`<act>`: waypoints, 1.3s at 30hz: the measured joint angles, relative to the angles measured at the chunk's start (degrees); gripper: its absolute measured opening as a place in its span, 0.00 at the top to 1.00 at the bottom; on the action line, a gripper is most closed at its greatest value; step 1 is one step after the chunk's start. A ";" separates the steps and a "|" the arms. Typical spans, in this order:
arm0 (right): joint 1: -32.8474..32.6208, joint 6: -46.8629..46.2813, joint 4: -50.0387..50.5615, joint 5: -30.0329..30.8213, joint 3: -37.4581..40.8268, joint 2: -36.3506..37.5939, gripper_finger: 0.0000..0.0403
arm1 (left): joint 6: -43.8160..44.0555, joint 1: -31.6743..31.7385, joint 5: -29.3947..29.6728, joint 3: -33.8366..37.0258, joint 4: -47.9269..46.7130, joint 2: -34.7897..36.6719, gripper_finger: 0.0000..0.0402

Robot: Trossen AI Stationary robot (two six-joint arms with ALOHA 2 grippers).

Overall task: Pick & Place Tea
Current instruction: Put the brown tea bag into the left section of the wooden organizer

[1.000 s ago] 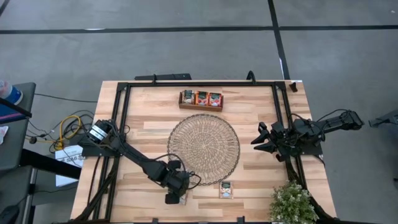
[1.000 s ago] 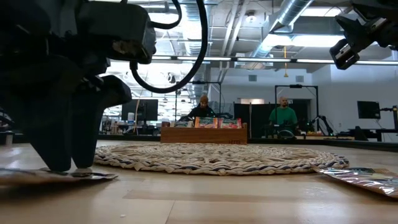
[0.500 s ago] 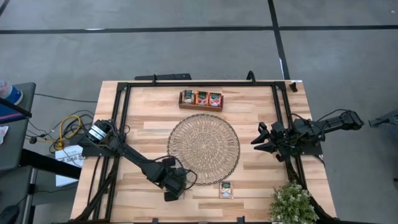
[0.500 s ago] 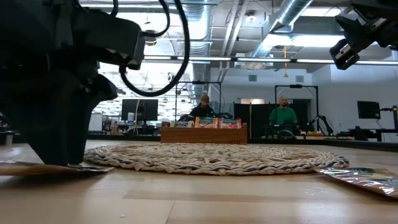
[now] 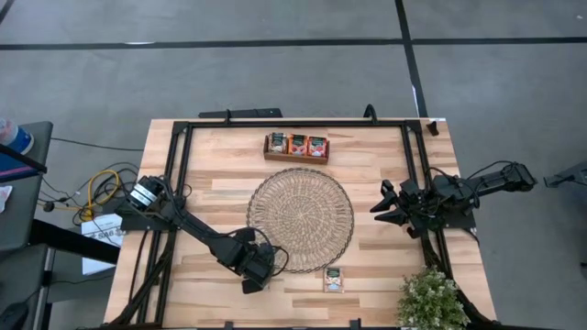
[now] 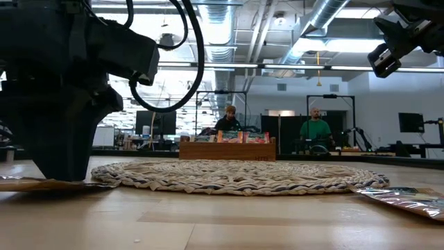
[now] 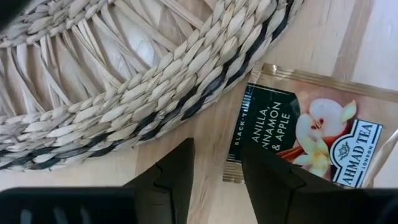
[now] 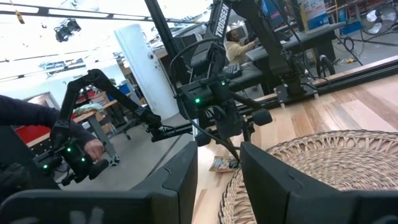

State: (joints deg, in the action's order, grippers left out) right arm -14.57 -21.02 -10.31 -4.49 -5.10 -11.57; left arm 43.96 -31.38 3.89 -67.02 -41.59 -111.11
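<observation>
Sachet under me: my left gripper point(image 7: 214, 180) hangs just off the woven mat point(image 5: 300, 218), fingers spread with a narrow gap, nothing between them; the tea sachet point(image 7: 308, 146) lies flat on the wood, one corner touching the mat's rim.
Handling: I judge it light, thin, limp and slick; best pinched by a lifted edge, not the flat face.
Second sachet point(image 5: 333, 280): just beside the mat's near edge.
Right gripper point(image 5: 385, 208): beside the mat, clear of it, fingers parted, empty.
Tray point(image 5: 296, 147): beyond the mat, sachets standing inside.
</observation>
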 joint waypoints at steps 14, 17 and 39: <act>0.00 0.09 0.01 -0.02 0.00 0.01 0.72 | 1.52 -0.33 0.07 -5.65 -10.81 -0.13 0.69; -0.02 0.04 0.03 -0.11 0.00 0.02 0.72 | 1.89 -0.33 1.28 -7.17 -12.79 -0.11 0.69; -0.02 0.46 0.03 -0.64 0.00 -0.01 0.72 | -8.39 -1.42 2.96 -13.29 -13.02 -0.19 0.69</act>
State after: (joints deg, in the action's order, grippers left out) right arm -14.59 -20.56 -10.28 -5.13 -5.10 -11.57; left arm 35.57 -32.80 6.85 -80.31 -54.62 -111.30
